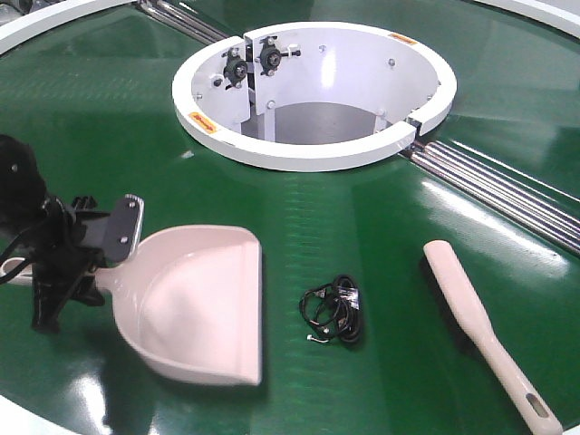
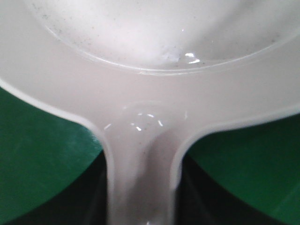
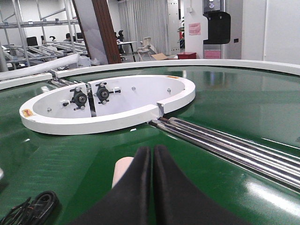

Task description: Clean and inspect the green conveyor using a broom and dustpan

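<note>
Filling most of the left wrist view, the dustpan (image 2: 150, 70) is seen only in part. Its bowl is cut off at the top and at both sides, and its handle runs down out of the picture between two dark, blurred fingers (image 2: 89, 201). From the front, the left gripper (image 1: 107, 249) is seen at the neck of that handle with its jaws pinching it, though the contact itself is masked by the gripper's black body. The looped end of the handle is cut off at the left edge. The flat lip is turned to the right, and it cannot be told whether the scoop lies flat on the green conveyor (image 1: 381, 227).

The right gripper (image 3: 151, 152) is shown only by its own camera, its jaws pressed together with nothing between them. Part of a rounded beige end is covered by them. In the front view the broom (image 1: 480, 331) lies on the belt at the right, handle toward the near edge, well apart from the dustpan. Between the two a tangled black cable bundle (image 1: 333, 310) is seen. Behind them sits the white ring hub (image 1: 308, 161), with silver rollers (image 1: 489, 181) running off from it to the right.
</note>
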